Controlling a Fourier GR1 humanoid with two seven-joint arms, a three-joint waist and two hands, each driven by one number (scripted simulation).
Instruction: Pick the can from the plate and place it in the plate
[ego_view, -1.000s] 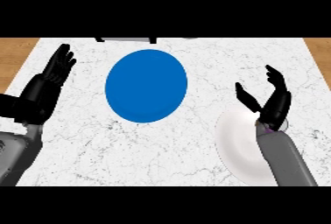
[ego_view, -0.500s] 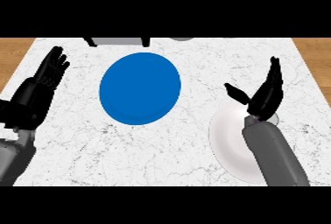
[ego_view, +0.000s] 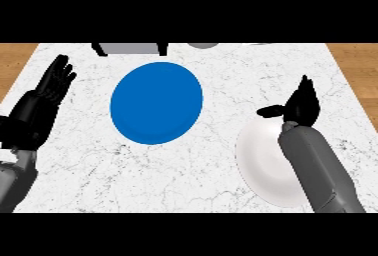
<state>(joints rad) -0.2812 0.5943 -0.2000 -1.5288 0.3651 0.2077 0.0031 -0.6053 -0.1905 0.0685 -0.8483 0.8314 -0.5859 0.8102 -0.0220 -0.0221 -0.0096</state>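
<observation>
A blue plate (ego_view: 156, 103) lies bare on the marble counter, a little left of the middle. A white plate (ego_view: 260, 160) lies at the lower right, partly covered by my right forearm. My right hand (ego_view: 301, 105) hovers at the white plate's far edge, fingers straight and pointing away, thumb out to the left, open and holding nothing. My left hand (ego_view: 50, 87) stands at the left edge, open, fingers up. No can shows anywhere in the head view.
A grey object (ego_view: 131, 48) with black parts sits at the counter's far edge, with another grey piece (ego_view: 202, 45) beside it. Wooden floor (ego_view: 16, 54) shows past the counter's left and right sides.
My right hand has turned edge-on and shifted left and away toward the white plate's far edge. The view has shifted, so the plates sit lower and more to the left.
</observation>
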